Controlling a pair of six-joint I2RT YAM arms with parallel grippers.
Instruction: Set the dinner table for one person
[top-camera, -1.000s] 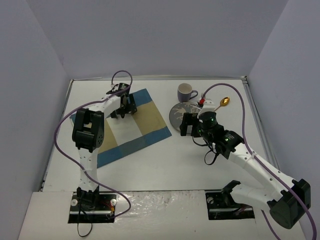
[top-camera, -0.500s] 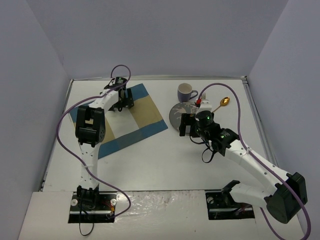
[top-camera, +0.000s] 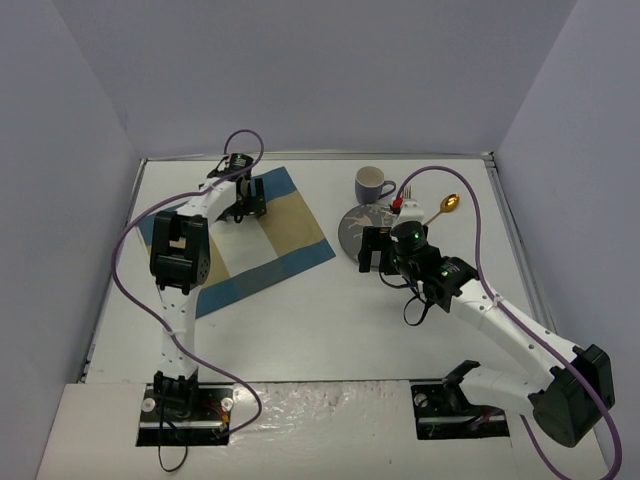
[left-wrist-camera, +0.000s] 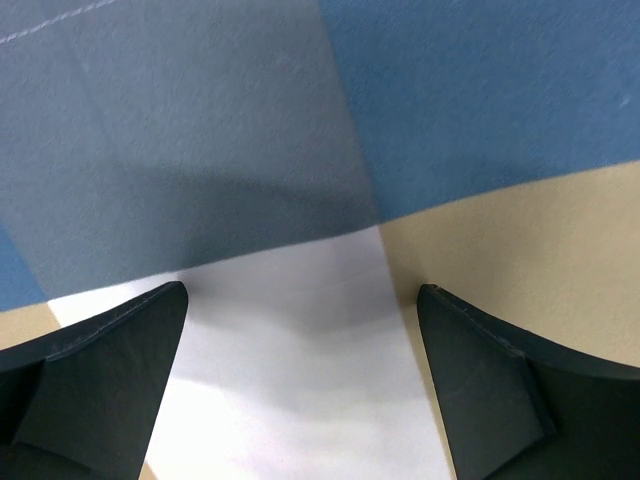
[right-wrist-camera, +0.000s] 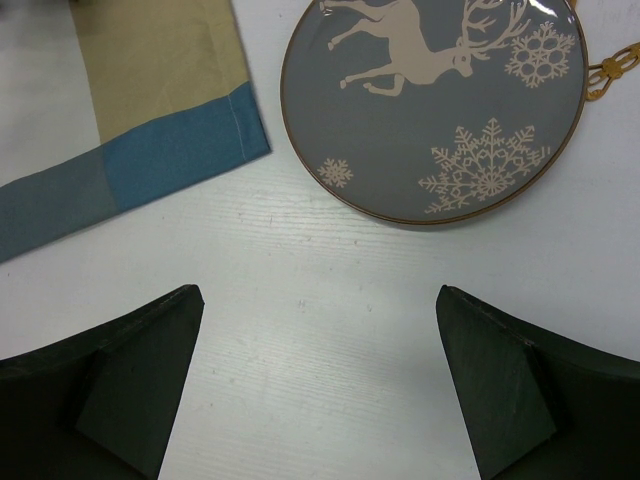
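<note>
DESK: What does the overhead view show?

PHOTOGRAPHER: Two white robot arms reach out over the large flat white rectangular counter (top-camera: 330, 320), which is far bigger than anything on it. The left claw (top-camera: 245, 205) hangs low over the far part of a blue-and-tan checked cloth placemat (top-camera: 300, 240), which lies askew on the counter's left half.

DESK: And its fingers?

PHOTOGRAPHER: They are spread wide with nothing between them. The left wrist camera shows only blue, tan and white cloth squares close beneath.

DESK: The right side?

PHOTOGRAPHER: The right claw (right-wrist-camera: 320, 295) hovers above bare counter, just short of a round grey plate with a gold rim, a white reindeer and snowflakes (right-wrist-camera: 430, 110). Its fingers also stand apart and hold nothing. The placemat's near corner lies just beside the plate, not touching it.

DESK: Anything else on the counter?

PHOTOGRAPHER: A white-and-purple mug (top-camera: 372, 184) stands beyond the plate, near the back edge. A gold spoon (top-camera: 449, 204) lies to the plate's right.
</note>
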